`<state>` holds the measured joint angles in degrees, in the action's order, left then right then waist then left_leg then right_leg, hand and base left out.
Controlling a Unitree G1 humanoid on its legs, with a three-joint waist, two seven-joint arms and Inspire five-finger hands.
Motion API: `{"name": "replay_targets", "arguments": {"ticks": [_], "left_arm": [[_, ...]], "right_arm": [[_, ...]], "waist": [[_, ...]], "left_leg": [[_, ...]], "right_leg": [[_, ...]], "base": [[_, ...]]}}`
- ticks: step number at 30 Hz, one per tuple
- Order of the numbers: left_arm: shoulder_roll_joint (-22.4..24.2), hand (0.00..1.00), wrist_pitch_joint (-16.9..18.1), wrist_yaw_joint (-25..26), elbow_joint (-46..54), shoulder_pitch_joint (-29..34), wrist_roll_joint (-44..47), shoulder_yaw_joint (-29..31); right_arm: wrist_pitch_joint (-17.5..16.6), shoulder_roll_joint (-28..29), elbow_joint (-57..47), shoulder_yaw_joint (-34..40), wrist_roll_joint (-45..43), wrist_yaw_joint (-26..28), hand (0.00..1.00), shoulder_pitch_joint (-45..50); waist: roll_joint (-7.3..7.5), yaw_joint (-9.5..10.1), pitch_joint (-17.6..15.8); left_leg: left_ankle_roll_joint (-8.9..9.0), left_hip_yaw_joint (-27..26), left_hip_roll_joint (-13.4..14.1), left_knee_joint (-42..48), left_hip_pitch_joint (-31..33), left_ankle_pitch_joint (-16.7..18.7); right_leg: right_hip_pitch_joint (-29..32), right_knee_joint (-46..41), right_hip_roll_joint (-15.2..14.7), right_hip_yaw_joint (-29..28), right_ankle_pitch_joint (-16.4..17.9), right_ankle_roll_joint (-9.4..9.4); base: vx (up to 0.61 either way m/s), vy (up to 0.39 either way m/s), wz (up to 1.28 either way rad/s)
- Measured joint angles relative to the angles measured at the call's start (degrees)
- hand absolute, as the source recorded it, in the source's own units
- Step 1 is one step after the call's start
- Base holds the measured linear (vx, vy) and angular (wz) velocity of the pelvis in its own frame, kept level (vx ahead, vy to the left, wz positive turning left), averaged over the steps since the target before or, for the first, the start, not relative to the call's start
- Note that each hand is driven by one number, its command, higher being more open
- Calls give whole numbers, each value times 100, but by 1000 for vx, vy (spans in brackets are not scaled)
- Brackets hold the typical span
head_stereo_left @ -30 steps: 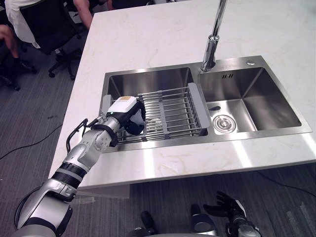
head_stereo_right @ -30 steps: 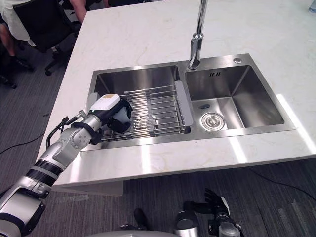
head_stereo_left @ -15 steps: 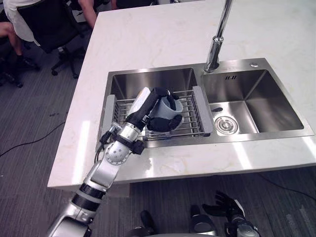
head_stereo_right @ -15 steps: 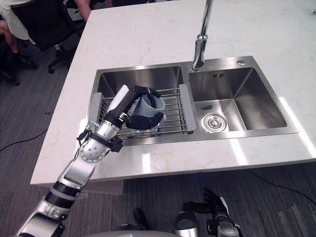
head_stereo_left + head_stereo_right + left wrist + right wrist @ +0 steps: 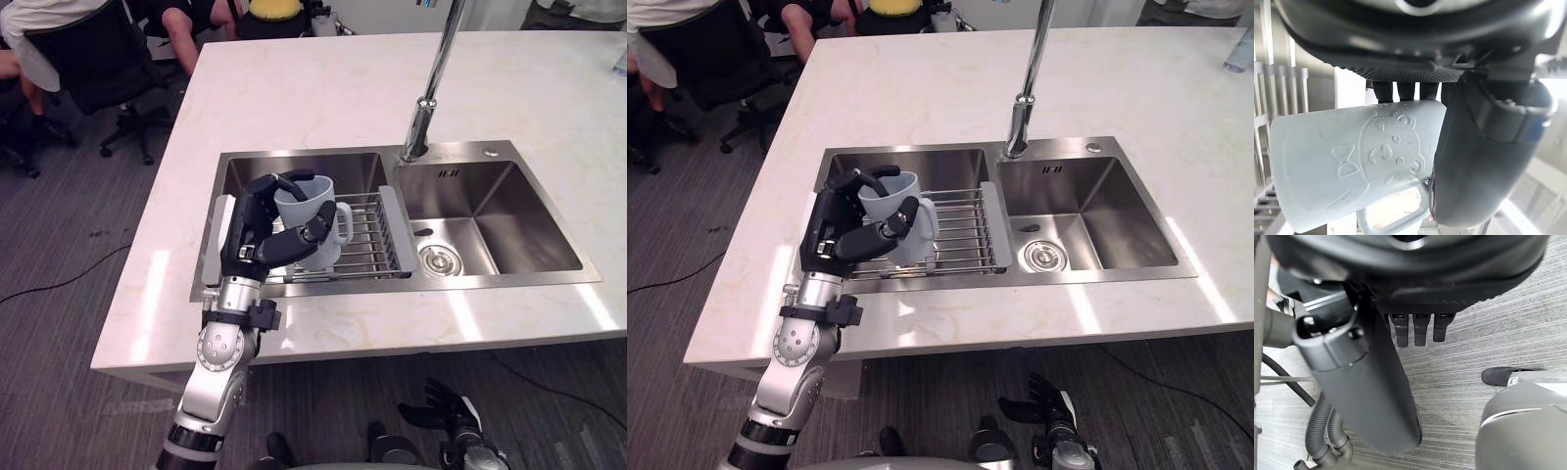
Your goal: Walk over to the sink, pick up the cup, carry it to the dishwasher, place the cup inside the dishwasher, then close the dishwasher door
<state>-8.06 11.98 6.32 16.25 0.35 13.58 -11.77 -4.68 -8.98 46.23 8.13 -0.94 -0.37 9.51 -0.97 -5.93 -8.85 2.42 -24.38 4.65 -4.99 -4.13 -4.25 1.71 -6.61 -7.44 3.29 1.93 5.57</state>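
A pale blue-grey cup with a handle and an embossed bear is held upright above the wire rack in the left basin of the steel sink. My left hand is shut on it, fingers round its far side and thumb across the front. The cup's handle points toward the right basin. My right hand hangs low over the carpet with its fingers relaxed and nothing in it.
A tall chrome faucet rises between the two basins. The right basin has a round drain. The sink sits in a marble island counter. People on office chairs sit past the counter's far left corner.
My left hand has closed on the cup and raised it off the rack, turning it upright, while the forearm swung to stand nearly vertical. The camera shifted slightly.
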Motion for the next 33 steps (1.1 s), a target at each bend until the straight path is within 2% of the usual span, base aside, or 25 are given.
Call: {"name": "replay_targets", "arguments": {"ticks": [4,7,8,9,10,11,12,13,14,15,16,17,19,20,21,22,23,24,26,27,28,29,30,33], "left_arm": [[-23,30,3,8,223,-3,-11,-75],[-3,30,2,14,322,-43,-28,-185],[23,30,3,19,338,-94,-29,-213],[58,30,10,-7,374,-152,-43,-207],[41,30,38,-10,374,-174,-63,-196],[41,30,66,-10,390,-121,-96,-183],[40,30,88,-4,451,-8,-122,-99],[42,30,103,7,469,24,-123,-60],[48,30,113,48,500,33,-120,71],[42,30,111,87,541,27,-120,128],[60,30,101,93,528,15,-118,121],[111,30,56,98,521,35,-114,50],[102,30,54,102,526,112,-108,-83],[105,30,64,114,542,109,-103,-176],[95,30,76,109,571,91,-73,-249],[106,30,100,82,596,83,1,-421],[106,30,119,73,599,83,5,-491],[102,30,151,33,601,79,26,-591],[131,30,165,-20,596,54,99,-719],[143,30,165,-23,576,37,100,-811],[146,30,168,-27,554,0,98,-846],[136,30,164,-22,516,-31,98,-859],[133,30,165,-3,481,-64,93,-853],[122,30,151,41,332,-114,93,-775]], "right_arm": [[-1,-3,-100,-106,-6,-54,90,-48],[0,-2,-123,-231,-15,-127,90,-42],[0,-2,-172,-229,-18,-152,90,-14],[-9,5,-207,-210,-20,-175,90,-32],[-4,20,-197,-225,-24,-185,90,-17],[-3,16,-150,-234,-28,-177,90,39],[-5,10,-89,-234,-78,-177,90,13],[-6,5,-80,-234,-130,-181,90,-16],[-13,-28,-55,-263,-192,-195,90,-130],[-14,-32,-36,-301,-228,-198,90,-292],[-18,-45,-18,-297,-235,-201,90,-377],[-19,-34,30,-299,-250,-219,90,-441],[-22,0,35,-355,-370,-219,90,-423],[-93,-6,13,-319,-453,-260,90,-400],[-134,4,9,-215,-455,-298,90,-382],[-165,13,13,-111,-465,-374,90,-392],[-164,-14,18,-80,-466,-402,90,-379],[-165,-62,16,-67,-466,-421,90,-349],[-165,-81,15,-69,-465,-433,90,-293],[-166,-53,2,-70,-465,-436,90,-200],[-158,0,23,-64,-463,-429,90,-165],[-152,67,-16,-70,-463,-417,90,-88],[-153,118,-42,-67,-463,-388,90,-13],[-146,175,-48,-66,-459,-380,90,100]], "waist": [[49,21,-16],[128,-54,-49],[163,-54,-62],[85,-35,-23],[103,-35,-20],[124,10,-13],[162,110,10],[170,178,23],[167,288,35],[156,317,39],[74,315,-20],[4,329,-82],[33,350,-90],[25,345,-100],[69,313,-117],[96,333,-143],[92,352,-141],[50,346,-116],[-10,308,-86],[-70,262,-49],[-108,200,-21],[-59,174,-12],[-54,168,-13],[-54,167,-11]], "left_leg": [[-50,-258,15,304,305,133],[-131,-259,90,961,643,450],[-216,-223,87,1093,705,526],[-362,-205,191,1131,838,567],[-400,-188,191,1140,877,543],[-460,-93,165,1129,871,470],[-466,-92,136,1148,931,414],[-471,-103,127,1207,1023,407],[-388,-108,133,1360,1297,306],[-389,-74,152,1403,1552,165],[-390,1,233,1437,1647,109],[-346,145,387,1485,1730,24],[-295,267,531,1625,1742,-18],[-174,506,567,1654,1793,-151],[-130,659,518,1585,1801,-212],[-210,650,508,2028,1829,75],[-200,651,497,2264,1791,234],[-126,661,484,2533,1630,597],[31,669,435,2394,1185,979],[116,690,379,1855,794,1066],[52,724,267,1334,580,922],[41,727,143,1057,505,741],[-41,726,53,876,482,639],[-120,717,-117,780,477,587]], "right_leg": [[469,-289,-23,-273,-26,20],[800,-772,-88,-175,-51,31],[823,-774,-116,-133,-116,143],[758,-927,-103,-48,54,275],[841,-1590,-113,-1,484,142],[763,-2561,-87,124,964,193],[544,-2756,-54,202,1170,191],[423,-2584,-30,219,1268,115],[333,-1966,29,194,1361,-11],[217,-1339,111,210,1405,-123],[190,-1150,196,282,1280,-347],[60,-915,400,395,1092,-389],[-29,-946,546,458,1057,-428],[-47,-968,599,561,1039,-517],[-18,-962,532,727,1022,-705],[54,-973,463,807,969,-821],[83,-963,428,812,943,-840],[125,-915,374,823,881,-865],[181,-799,329,838,710,-796],[187,-735,328,872,637,-729],[209,-733,292,903,601,-676],[220,-687,214,921,525,-574],[227,-592,159,923,433,-498],[188,-423,31,908,272,-387]], "base": [[-47,14,-33],[-86,-14,-14],[-133,5,-6],[-133,5,4],[-107,-33,31],[-90,-63,32],[-116,-81,22],[-95,-69,-5],[-178,-104,-1],[-152,-86,7],[-217,-94,27],[-133,-64,25],[-204,-127,29],[-271,-132,54],[-283,-96,67],[-233,-58,47],[-197,-13,33],[-131,25,14],[-106,89,11],[-82,141,17],[-56,127,20],[-54,123,17],[-44,106,9],[-40,154,3]]}}
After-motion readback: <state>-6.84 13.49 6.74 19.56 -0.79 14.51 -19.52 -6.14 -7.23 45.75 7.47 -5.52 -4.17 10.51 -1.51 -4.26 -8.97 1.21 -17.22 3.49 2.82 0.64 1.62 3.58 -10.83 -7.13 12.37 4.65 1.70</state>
